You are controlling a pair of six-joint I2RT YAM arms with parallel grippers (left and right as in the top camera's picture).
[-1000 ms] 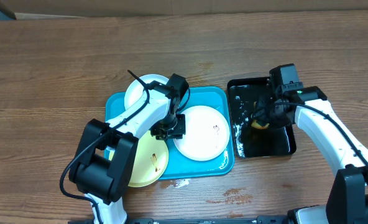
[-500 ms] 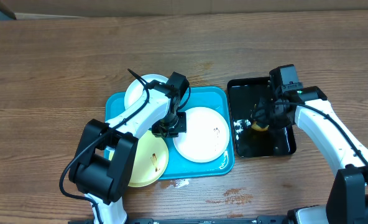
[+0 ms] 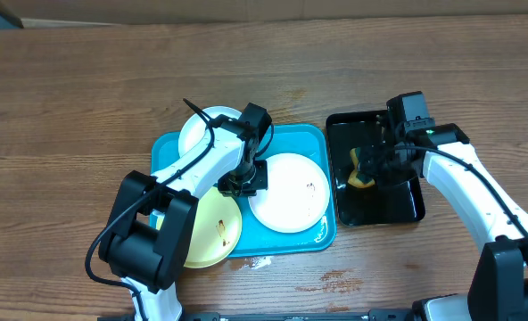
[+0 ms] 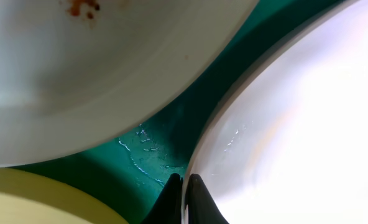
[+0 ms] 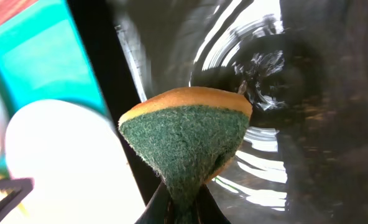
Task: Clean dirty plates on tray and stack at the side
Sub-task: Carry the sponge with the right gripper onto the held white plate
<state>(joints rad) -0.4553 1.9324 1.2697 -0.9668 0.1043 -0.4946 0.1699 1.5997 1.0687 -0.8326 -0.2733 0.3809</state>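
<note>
On the turquoise tray (image 3: pixel 291 138) lie three plates: a white one (image 3: pixel 202 129) at the back left, a larger-looking white one (image 3: pixel 291 194) on the right with small dark smudges, and a pale yellow one (image 3: pixel 212 234) hanging over the front left. My left gripper (image 3: pixel 246 185) is shut on the left rim of the right white plate (image 4: pixel 296 124), its fingertips (image 4: pixel 196 202) pinching the edge. The back plate (image 4: pixel 78 74) shows a reddish smudge. My right gripper (image 3: pixel 375 165) is shut on a green-and-yellow sponge (image 5: pixel 184 137) over the black tray (image 3: pixel 398 201).
The glossy black tray (image 5: pixel 296 93) holds a film of water and sits just right of the turquoise tray (image 5: pixel 41 56). Water drops lie on the turquoise tray's right rim and on the wood in front of it. Wooden tabletop surrounds both trays.
My left gripper has closed onto the rim of the right white plate. The right gripper has shifted the sponge a little to the left over the black tray.
</note>
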